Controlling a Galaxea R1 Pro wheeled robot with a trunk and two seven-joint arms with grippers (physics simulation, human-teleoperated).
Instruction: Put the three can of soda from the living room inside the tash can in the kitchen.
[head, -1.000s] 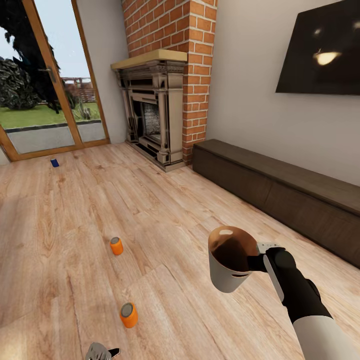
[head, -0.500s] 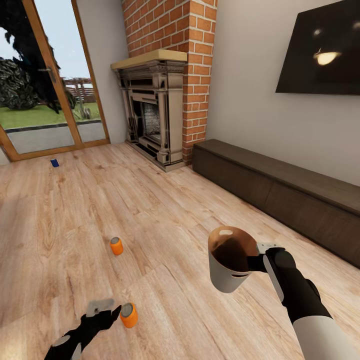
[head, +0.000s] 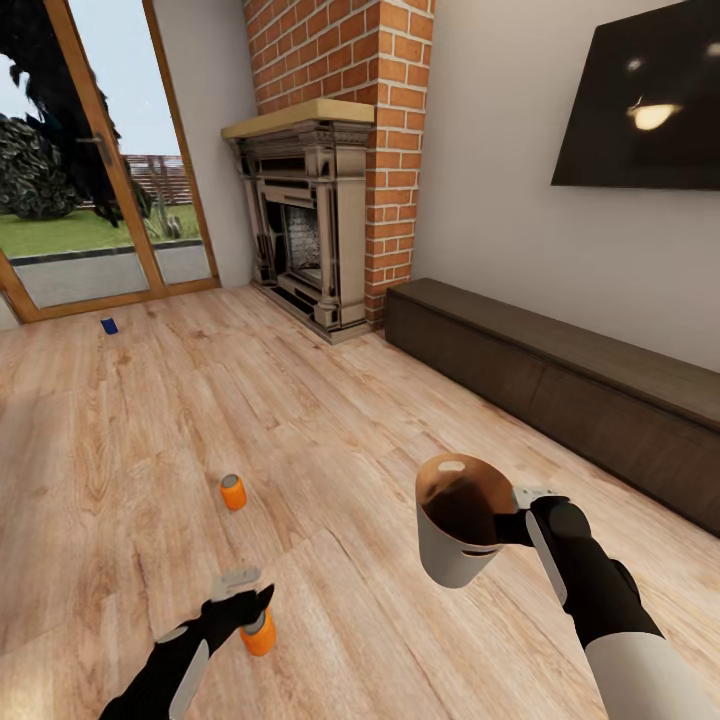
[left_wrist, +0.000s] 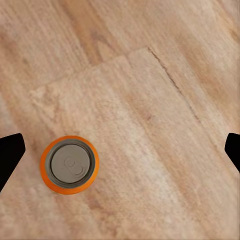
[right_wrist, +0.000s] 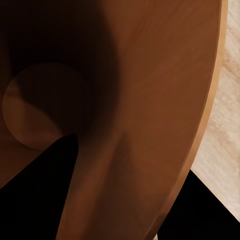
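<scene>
Three soda cans stand on the wood floor: a near orange can (head: 259, 636), a second orange can (head: 233, 492) farther off, and a dark blue can (head: 109, 325) by the glass doors. My left gripper (head: 250, 592) hovers open just above the near orange can. From the left wrist, that can's grey top (left_wrist: 69, 164) lies close to one fingertip (left_wrist: 9, 154), off-centre between the spread fingers. My right gripper (head: 515, 512) is shut on the rim of the trash can (head: 455, 530), held tilted above the floor. Its brown inside (right_wrist: 125, 75) faces the right wrist camera.
A brick fireplace (head: 320, 220) stands at the back, with wood-framed glass doors (head: 100, 200) to its left. A long dark low cabinet (head: 560, 390) runs along the right wall under a wall TV (head: 640, 100). Open plank floor lies between the cans.
My left arm has come up into view and reached forward to sit over the near orange can. The right arm and trash can have stayed put.
</scene>
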